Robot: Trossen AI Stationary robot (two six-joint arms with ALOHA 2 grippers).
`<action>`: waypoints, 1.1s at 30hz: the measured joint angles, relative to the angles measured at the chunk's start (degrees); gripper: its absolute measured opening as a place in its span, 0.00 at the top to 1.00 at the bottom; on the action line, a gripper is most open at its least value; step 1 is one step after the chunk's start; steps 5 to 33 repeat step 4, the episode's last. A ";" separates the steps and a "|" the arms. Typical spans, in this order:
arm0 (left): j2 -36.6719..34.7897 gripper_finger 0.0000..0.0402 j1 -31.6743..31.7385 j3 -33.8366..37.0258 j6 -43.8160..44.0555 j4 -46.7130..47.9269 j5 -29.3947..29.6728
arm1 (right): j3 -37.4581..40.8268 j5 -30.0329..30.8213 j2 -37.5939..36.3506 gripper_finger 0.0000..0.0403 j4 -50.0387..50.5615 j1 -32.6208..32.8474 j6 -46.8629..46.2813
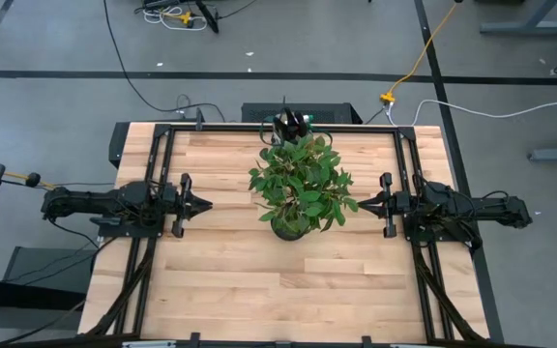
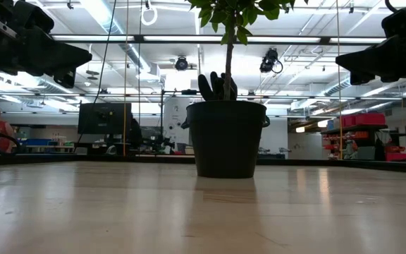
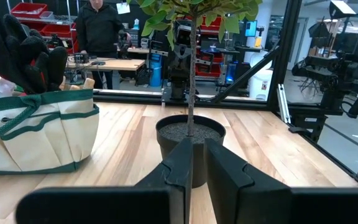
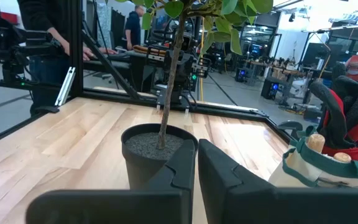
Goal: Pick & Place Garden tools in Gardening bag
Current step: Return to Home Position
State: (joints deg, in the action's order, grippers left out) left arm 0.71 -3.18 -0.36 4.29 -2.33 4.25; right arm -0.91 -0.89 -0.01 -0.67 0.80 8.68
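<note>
Evidently homed: left pincer [image 1: 206, 204], slightly open, and right pincer [image 1: 363, 204], closed, sit empty at opposite bench [image 1: 259, 290] sides, likely since the gardening bag [image 3: 42, 134], at the far edge behind the plant [image 1: 300, 184], already holds the gloves [image 3: 17, 53].

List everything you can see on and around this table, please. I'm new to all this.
table: one, pale wood, under everything.
plant: one, green leaves in a black pot, table centre.
bag: one, cream with green trim, just behind the plant, near the table's back edge.
gloves: black and red, sticking out of the bag; count unclear.
tool handles: at least one, pale wood, poking out of the bag.
people: a few, in the room beyond the table.
left gripper: one, black, slightly open, empty, left of the plant.
right gripper: one, black, shut, empty, right of the plant.
</note>
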 joint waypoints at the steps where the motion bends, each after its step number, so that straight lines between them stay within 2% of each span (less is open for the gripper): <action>1: 0.00 0.88 0.00 0.00 0.00 0.00 0.00 | 0.02 0.00 0.00 0.94 0.00 -0.02 0.00; 33: 0.02 0.88 0.00 0.00 0.02 0.00 0.00 | 0.01 -0.01 0.00 0.94 0.00 -0.01 -0.01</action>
